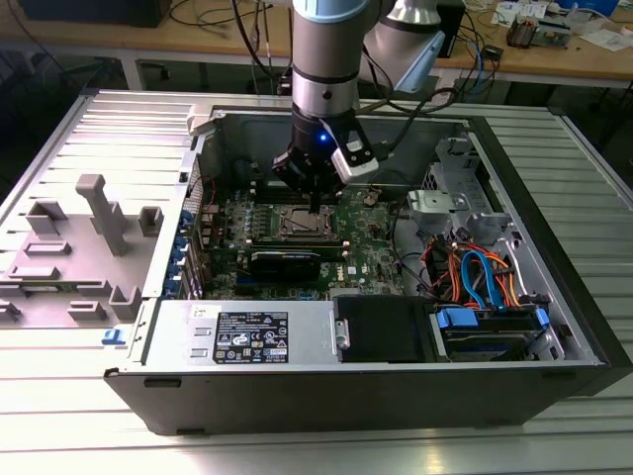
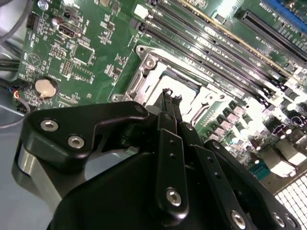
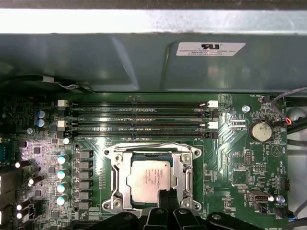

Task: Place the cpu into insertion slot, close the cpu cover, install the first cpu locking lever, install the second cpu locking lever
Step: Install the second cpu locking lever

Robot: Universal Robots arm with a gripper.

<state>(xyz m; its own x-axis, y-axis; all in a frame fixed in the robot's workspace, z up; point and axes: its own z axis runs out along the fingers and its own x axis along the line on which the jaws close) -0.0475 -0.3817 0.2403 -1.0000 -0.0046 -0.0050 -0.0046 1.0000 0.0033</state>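
The cpu (image 3: 147,179) lies flat in the insertion slot (image 1: 300,223), its pale metal face showing through the cut-out of the cpu cover (image 3: 118,178). The cover lies down over it. A thin wire lever (image 3: 148,143) runs along the socket edge nearest the memory slots. My gripper (image 3: 169,194) hangs low over the socket edge farthest from the memory slots, its black fingers pressed together with nothing between them. In the second wrist view the gripper (image 2: 169,93) points at the cover (image 2: 151,79). In the exterior view the gripper (image 1: 315,205) stands upright above the socket.
Long black memory slots (image 3: 139,120) run beside the socket, with the case wall (image 3: 144,67) behind them. A coin battery (image 3: 262,130) sits on the green board. A black card (image 1: 285,263), coloured cables (image 1: 475,272) and the power supply (image 1: 247,334) fill the rest of the case.
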